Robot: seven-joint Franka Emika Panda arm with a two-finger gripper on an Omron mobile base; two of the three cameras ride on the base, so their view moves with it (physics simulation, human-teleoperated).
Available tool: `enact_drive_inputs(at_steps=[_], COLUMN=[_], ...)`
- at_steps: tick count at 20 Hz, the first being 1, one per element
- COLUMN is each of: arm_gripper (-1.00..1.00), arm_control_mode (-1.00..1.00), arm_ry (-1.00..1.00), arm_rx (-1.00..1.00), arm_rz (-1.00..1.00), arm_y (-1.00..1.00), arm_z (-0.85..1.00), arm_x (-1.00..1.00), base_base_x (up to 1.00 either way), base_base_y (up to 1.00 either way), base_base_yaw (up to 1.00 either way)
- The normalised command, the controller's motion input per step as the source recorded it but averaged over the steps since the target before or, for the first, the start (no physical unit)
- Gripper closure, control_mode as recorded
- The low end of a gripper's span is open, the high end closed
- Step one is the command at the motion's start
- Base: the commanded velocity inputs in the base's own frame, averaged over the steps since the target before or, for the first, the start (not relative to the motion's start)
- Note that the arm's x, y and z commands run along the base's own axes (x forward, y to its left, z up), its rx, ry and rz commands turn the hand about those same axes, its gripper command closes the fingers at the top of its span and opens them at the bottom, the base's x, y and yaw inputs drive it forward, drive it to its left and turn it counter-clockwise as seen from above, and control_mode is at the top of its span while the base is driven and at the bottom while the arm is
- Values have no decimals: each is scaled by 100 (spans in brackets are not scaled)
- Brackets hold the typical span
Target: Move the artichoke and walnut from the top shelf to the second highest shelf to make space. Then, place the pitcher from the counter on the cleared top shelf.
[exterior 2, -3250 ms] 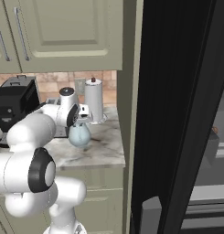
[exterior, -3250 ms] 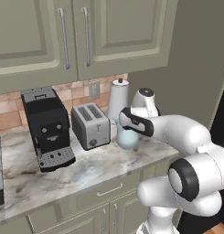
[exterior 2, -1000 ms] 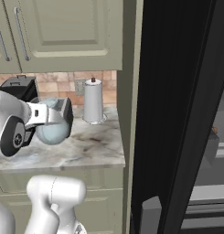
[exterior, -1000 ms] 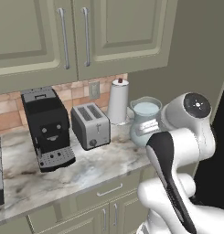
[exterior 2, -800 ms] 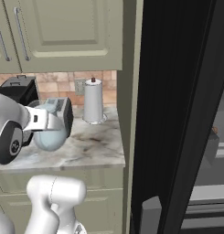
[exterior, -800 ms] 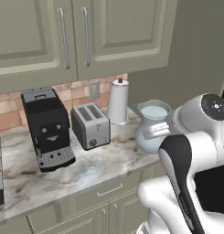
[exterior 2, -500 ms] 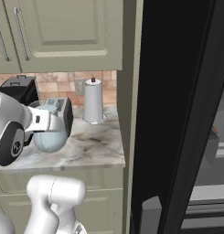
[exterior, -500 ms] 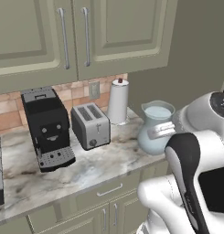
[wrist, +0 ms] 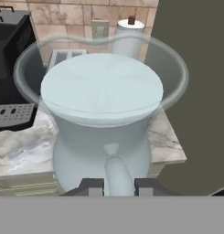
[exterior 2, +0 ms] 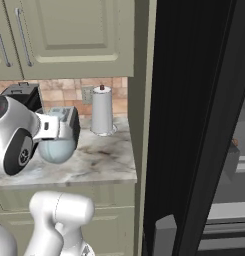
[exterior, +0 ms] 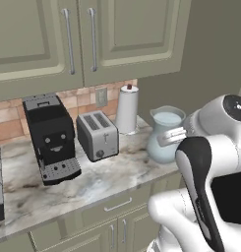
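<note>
My gripper [wrist: 117, 187] is shut on the side handle of the pitcher [wrist: 102, 98], a pale blue-grey translucent jug with a flared rim. The handle stands between the two dark fingertips [wrist: 96, 186]. In the left base view the pitcher [exterior: 163, 138] hangs upright over the right front part of the marbled counter [exterior: 87, 184], with the gripper [exterior: 172, 136] at its right side. In the right base view the pitcher [exterior 2: 56, 145] sits just ahead of the hand [exterior 2: 64, 127]. Part of the fridge's shelves, with a small brown item, shows at the right edge of the right base view.
On the counter [exterior 2: 106, 160] stand a white paper-towel roll [exterior: 127, 109], a silver toaster [exterior: 97, 134] and a black coffee machine [exterior: 50, 138]. Sage-green wall cabinets [exterior: 92, 39] hang above. A tall dark fridge door [exterior 2: 194, 125] stands open to the right of the counter.
The pitcher, held in my gripper, has drifted right and toward the counter's front edge, away from the toaster. My arm has swung right with it. The grip has stayed the same.
</note>
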Motion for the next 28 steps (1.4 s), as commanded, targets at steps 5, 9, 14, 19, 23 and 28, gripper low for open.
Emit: enact_drive_inputs(at_steps=[5,9,14,19,23,28], arm_gripper=[100,100,100,100,100,100], arm_control_mode=[100,100,100,100,100,100], arm_ry=[0,0,0,0,0,0], arm_rx=[0,0,0,0,0,0], arm_rz=[0,0,0,0,0,0], arm_y=[0,0,0,0,0,0], arm_z=[0,0,0,0,0,0], arm_x=[7,0,0,0,0,0], base_base_x=[1,-43,-95,-100,-100,-77], base_base_y=[0,11,19,31,23,-2], base_base_yaw=[0,0,-3,-7,-12,-27])
